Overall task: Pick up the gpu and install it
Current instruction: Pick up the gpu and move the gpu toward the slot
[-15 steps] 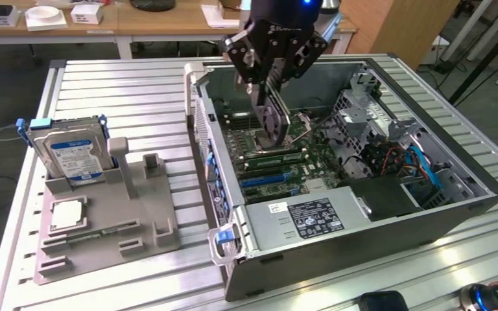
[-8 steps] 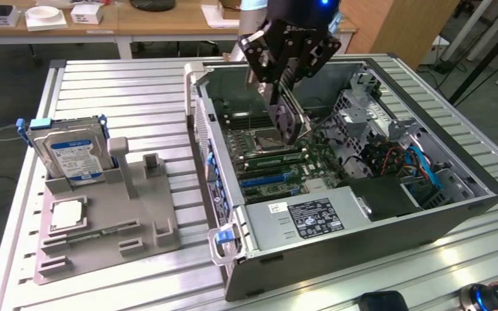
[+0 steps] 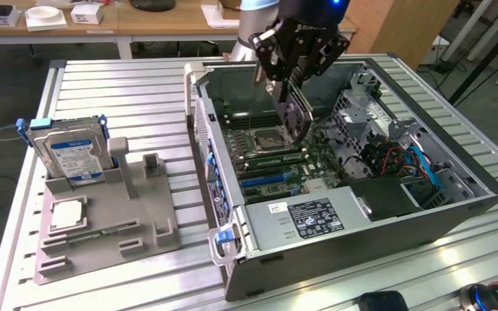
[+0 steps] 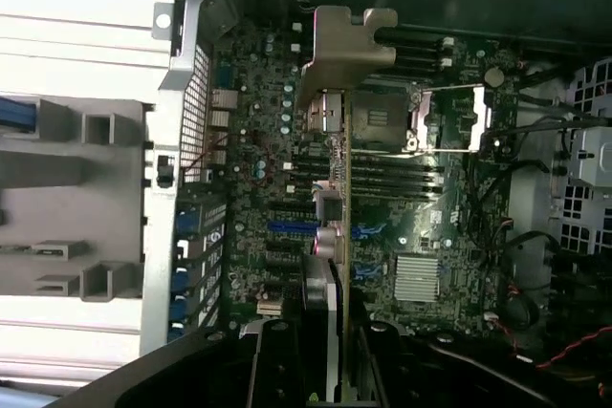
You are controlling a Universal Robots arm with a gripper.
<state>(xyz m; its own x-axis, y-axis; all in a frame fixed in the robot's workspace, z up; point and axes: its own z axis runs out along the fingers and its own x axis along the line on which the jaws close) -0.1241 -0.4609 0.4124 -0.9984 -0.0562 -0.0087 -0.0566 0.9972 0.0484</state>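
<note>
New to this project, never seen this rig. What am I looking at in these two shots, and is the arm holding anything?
A single robot arm, its gripper shut on the gpu, a thin black card held edge-on above the motherboard of an open computer case. One picture comes from a camera off the arm; the other looks down from the wrist along the card. On the slatted metal table, at the exterior view's left, a grey holder tray carries a hard drive and a processor chip.

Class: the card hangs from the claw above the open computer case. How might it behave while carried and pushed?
The gpu looks thin and flat, so probably stiff and light. Held near the middle of its upper edge in the claw, it may swing. Its exposed board seems fragile.
</note>
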